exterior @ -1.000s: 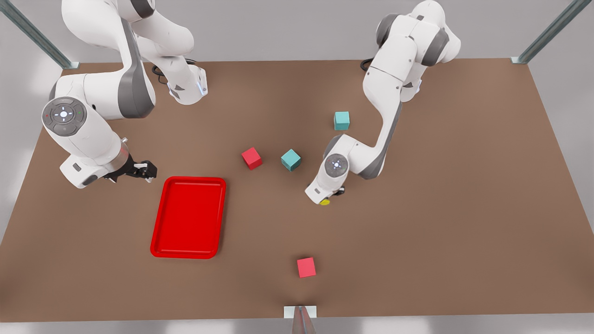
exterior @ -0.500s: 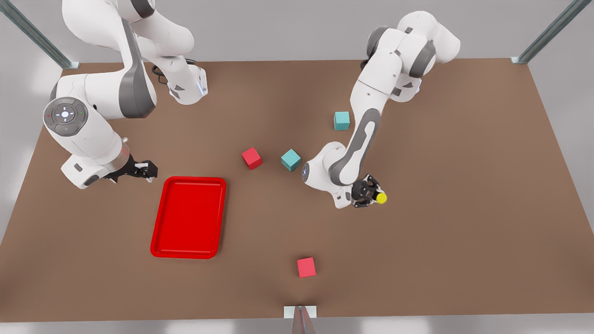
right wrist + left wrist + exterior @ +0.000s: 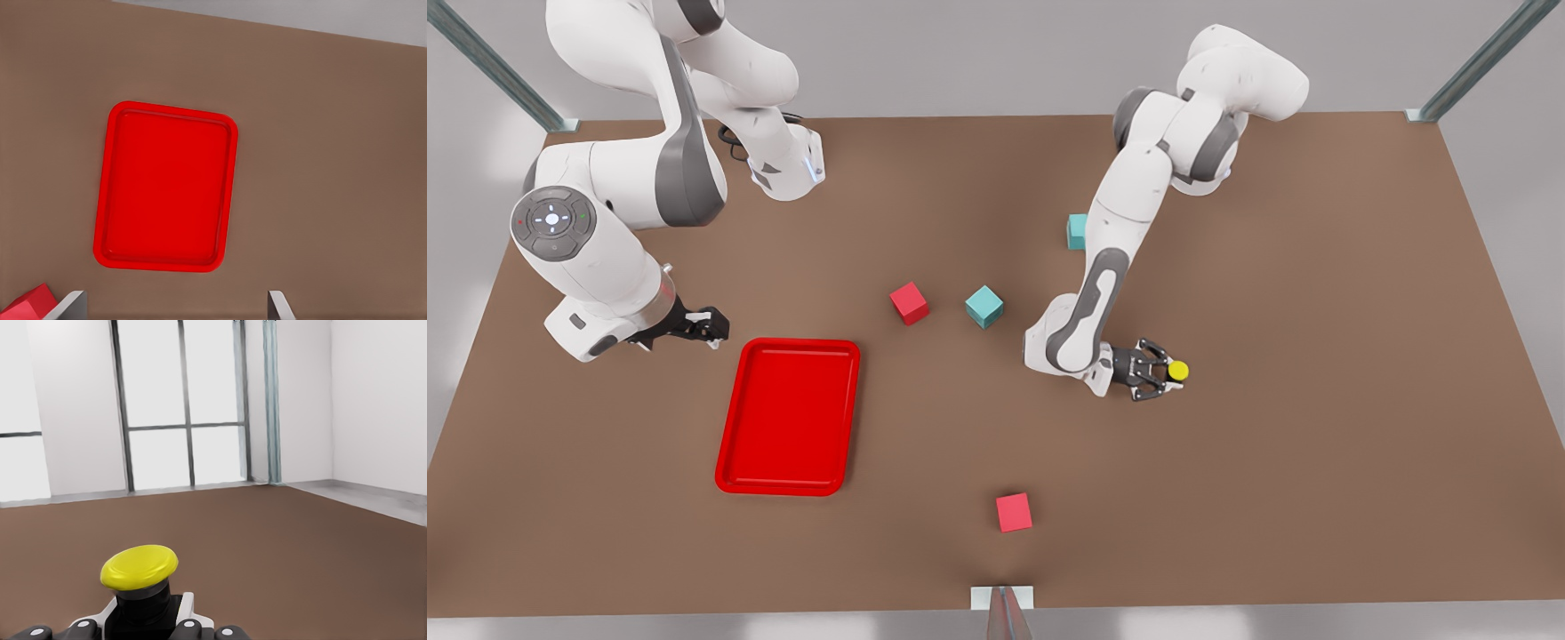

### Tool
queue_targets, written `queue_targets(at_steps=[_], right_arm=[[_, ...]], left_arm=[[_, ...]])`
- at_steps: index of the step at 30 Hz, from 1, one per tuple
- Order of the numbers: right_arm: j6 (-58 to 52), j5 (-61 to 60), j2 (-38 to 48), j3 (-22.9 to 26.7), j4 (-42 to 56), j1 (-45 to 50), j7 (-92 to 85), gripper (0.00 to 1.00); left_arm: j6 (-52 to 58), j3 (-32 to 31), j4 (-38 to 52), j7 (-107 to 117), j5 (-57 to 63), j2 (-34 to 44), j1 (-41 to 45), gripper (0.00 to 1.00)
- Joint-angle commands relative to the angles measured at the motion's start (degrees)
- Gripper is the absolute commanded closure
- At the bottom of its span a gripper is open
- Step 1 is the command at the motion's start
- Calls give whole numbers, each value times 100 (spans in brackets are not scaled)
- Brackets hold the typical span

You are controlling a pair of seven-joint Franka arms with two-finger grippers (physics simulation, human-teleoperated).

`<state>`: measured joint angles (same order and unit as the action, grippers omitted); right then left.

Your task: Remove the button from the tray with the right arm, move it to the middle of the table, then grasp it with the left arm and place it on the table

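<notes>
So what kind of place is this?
Probably a simulated robot test room: two white jointed arms on a flat brown table, toy-like cubes, bare walls and a tall window.

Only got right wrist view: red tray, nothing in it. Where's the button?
Observer: The left gripper is shut on the button, well off the tray toward the front view's right.
Operator: Anything crowding it?
Observer: No. The nearest thing is a teal cube, apart from it toward the front view's left.
Operator: And the right gripper in the scene?
Observer: The right gripper is open and idle, seen just off the tray's far corner in the front view.
</notes>
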<state>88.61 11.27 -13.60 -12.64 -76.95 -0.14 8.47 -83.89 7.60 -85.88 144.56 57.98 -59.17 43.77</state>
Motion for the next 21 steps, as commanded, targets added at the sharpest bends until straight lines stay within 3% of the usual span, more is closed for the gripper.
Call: queue_targets(at_steps=[1, 3, 4, 5, 21], right_arm=[[-2, -2, 7, -2, 5, -3, -21, 0], [-2, -2, 7, -2, 5, 6, -21, 0], [-2, -2, 7, -2, 5, -3, -30, 0], [-2, -2, 7, -2, 5, -3, -30, 0], [-2, -3, 7, -2, -4, -3, -12, 0]], left_arm=[[-153, 4, 1, 3061, 143, -42, 0, 52], [-198, 4, 1, 3061, 178, -77, -9, 52], [-241, 4, 1, 3043, 187, -77, -9, 44], [-285, 4, 1, 3017, 187, -77, -9, 0], [-303, 92, 1, 2973, 441, -33, -115, 0]])
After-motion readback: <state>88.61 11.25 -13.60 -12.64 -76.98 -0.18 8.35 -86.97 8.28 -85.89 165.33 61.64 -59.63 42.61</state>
